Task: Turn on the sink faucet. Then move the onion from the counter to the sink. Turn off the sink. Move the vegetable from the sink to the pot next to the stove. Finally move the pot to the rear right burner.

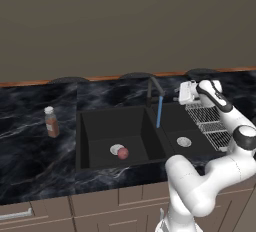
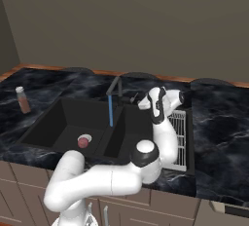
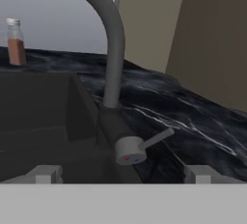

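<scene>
Water runs in a blue stream from the faucet [image 1: 155,87] and the onion [image 1: 123,153] already lies in the left basin of the sink [image 1: 100,121], beside the drain, so the first two steps look done. What is left is shutting off the water, carrying the onion to the pot and moving the pot onto the rear right burner. The gripper [image 3: 123,174] hovers just in front of the faucet's handle [image 3: 144,146] with its jaws spread wide, holding and touching nothing.
</scene>
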{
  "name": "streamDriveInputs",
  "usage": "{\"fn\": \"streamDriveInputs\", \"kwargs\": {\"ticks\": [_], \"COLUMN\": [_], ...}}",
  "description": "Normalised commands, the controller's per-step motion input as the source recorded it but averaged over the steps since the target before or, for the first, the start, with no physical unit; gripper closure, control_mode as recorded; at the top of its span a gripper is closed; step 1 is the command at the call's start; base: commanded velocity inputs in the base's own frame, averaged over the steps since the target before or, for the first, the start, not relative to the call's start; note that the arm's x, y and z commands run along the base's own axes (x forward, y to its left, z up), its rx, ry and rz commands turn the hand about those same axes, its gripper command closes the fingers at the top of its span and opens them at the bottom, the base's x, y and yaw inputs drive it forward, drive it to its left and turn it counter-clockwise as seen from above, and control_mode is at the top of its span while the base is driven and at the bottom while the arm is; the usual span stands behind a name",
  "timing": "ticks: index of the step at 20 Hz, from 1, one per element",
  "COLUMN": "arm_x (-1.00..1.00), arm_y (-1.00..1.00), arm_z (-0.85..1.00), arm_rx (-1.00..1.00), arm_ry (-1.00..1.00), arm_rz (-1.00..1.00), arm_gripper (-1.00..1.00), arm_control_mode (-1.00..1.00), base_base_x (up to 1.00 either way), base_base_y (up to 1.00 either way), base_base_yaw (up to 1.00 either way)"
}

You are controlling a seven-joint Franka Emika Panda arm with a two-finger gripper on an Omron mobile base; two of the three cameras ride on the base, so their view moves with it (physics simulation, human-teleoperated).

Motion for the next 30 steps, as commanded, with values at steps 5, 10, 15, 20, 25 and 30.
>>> {"fn": "streamDriveInputs", "kwargs": {"ticks": [5,10,15,20,25,30], "arm_x": [0.07,0.0,0.05,0.04,0.01,0.02], "arm_y": [0.01,0.0,0.0,0.01,0.01,0.0], "arm_z": [0.0,0.0,0.0,0.0,0.0,0.0], "arm_rx": [0.0,0.0,0.0,0.02,0.04,0.05], "arm_ry": [0.01,-0.02,0.0,0.0,0.0,0.0], "arm_rz": [0.04,0.05,0.03,0.03,0.03,0.02], "arm_gripper": [-1.0,-1.0,-1.0,-1.0,-1.0,-1.0], "arm_control_mode": [-1.0,-1.0,-1.0,-1.0,-1.0,-1.0], "base_base_x": [0.0,0.0,0.0,0.0,0.0,0.0], "base_base_y": [0.0,0.0,0.0,0.0,0.0,0.0], "base_base_yaw": [0.0,0.0,0.0,0.0,0.0,0.0]}}
